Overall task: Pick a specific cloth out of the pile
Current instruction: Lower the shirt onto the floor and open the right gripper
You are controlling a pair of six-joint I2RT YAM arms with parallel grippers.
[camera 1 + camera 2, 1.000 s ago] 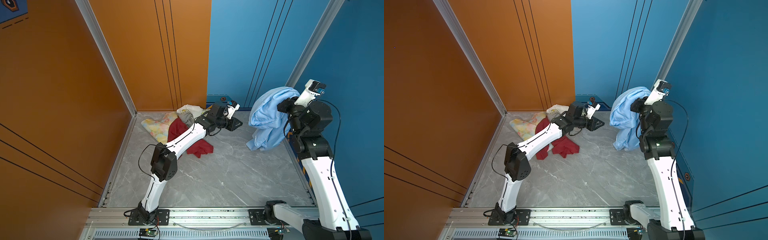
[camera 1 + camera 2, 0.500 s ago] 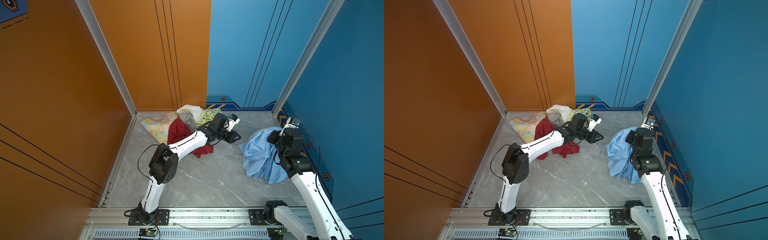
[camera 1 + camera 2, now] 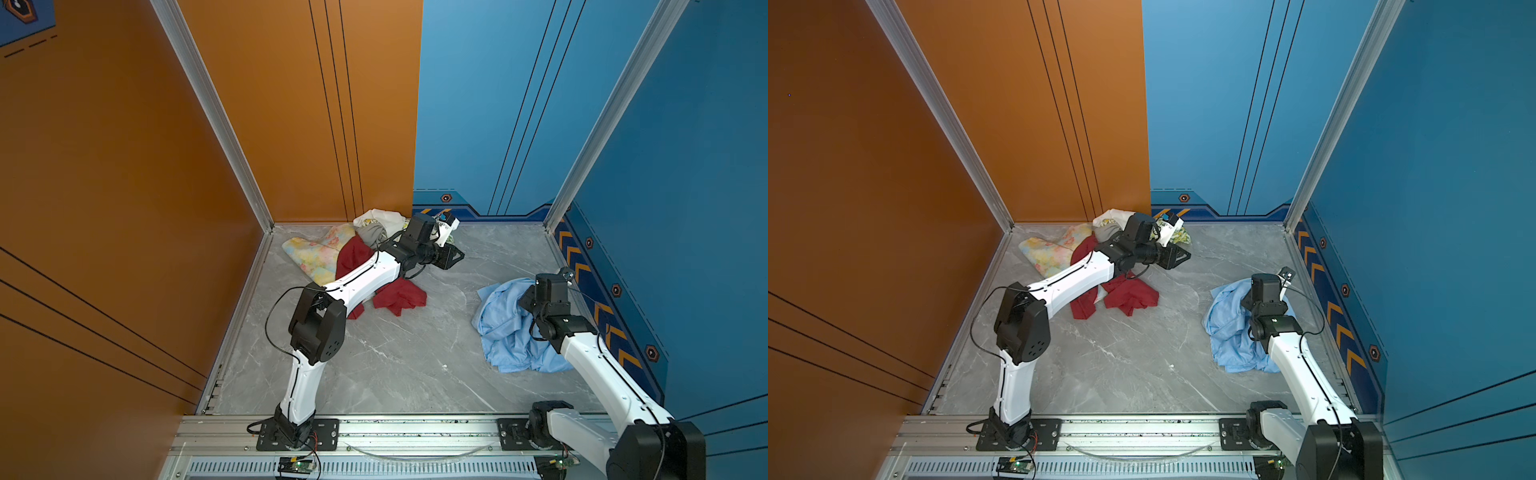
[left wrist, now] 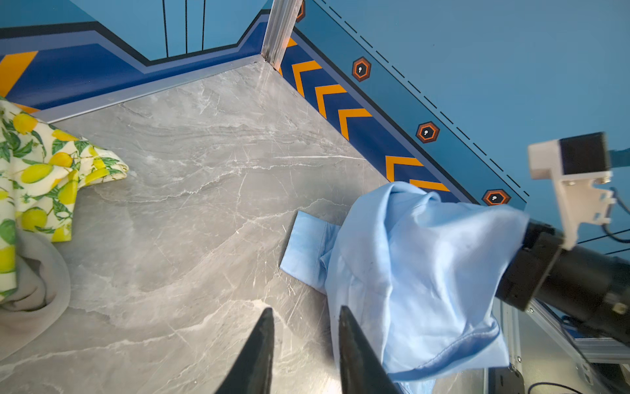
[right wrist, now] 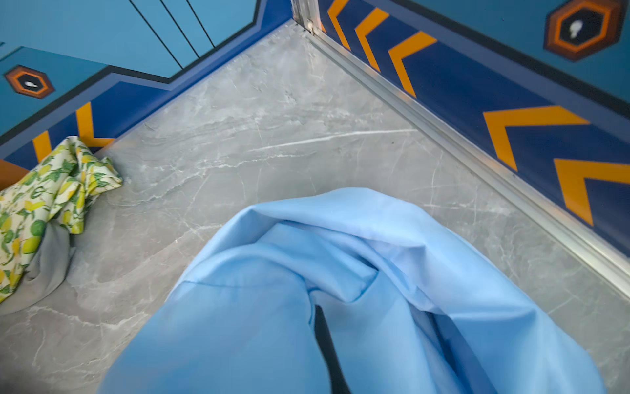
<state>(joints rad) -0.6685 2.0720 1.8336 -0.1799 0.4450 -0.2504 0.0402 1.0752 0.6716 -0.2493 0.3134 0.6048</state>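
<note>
Right gripper (image 5: 322, 339) is clamped shut on the cloth (image 3: 505, 328), its fingers mostly buried in the folds. The cloth lies heaped at right centre in both top views, beside the blue wall (image 3: 685, 187) and well apart from the pile (image 3: 365, 245) at upper centre. Left gripper (image 4: 306, 341) jaws stand apart, empty, over bare floor (image 3: 415, 353). Left arm (image 3: 361, 278) crosses the dark red cloth (image 3: 401, 297). Lemon-print cloth (image 4: 44, 170) sits at the pile's right edge.

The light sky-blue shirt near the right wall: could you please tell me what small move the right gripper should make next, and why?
Probably open the right gripper and let go. The light sky-blue thin-fabric shirt lies crumpled on the grey marble floor, well apart from the mixed-garment pile, yet tents up over the shut jaws.
</note>
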